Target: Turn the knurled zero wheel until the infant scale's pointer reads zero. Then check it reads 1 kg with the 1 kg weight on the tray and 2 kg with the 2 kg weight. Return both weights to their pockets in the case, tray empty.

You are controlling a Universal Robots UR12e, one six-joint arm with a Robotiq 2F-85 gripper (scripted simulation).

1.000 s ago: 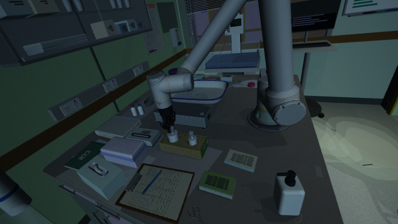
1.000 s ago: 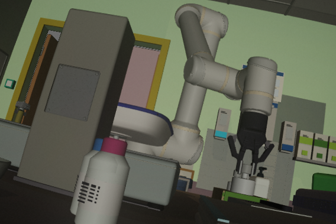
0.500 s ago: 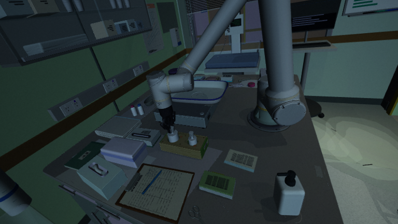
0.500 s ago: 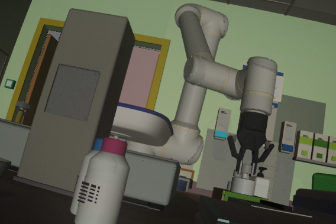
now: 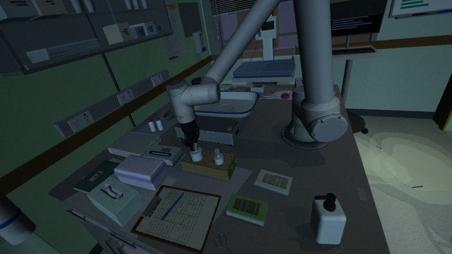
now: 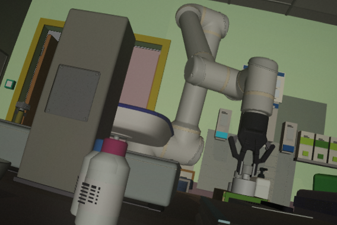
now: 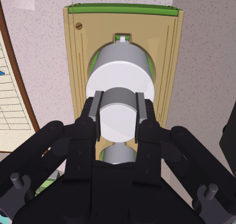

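The smaller weight [image 5: 218,157] stands in its pocket of the wooden case [image 5: 209,165], and in the wrist camera only a sliver of it [image 7: 119,155] shows below my fingers. The larger grey weight [image 5: 196,154] [image 7: 121,75] sits in the case's other pocket, its knob pointing up. The infant scale [image 5: 220,118] stands behind the case with its white, blue-rimmed tray [image 5: 230,103] empty; its pointer and zero wheel are hidden from me. My gripper [image 5: 192,145] [image 6: 248,165] [image 7: 117,114] hangs straight above the larger weight and is closed around its knob.
A white pump bottle [image 5: 328,219] stands near the table's front right. A clipboard [image 5: 176,216], small boxes [image 5: 140,171] and booklets [image 5: 273,181] lie around the case. Two bottles [image 6: 102,177] and a tall grey box [image 6: 77,96] block much of the second side camera's sight.
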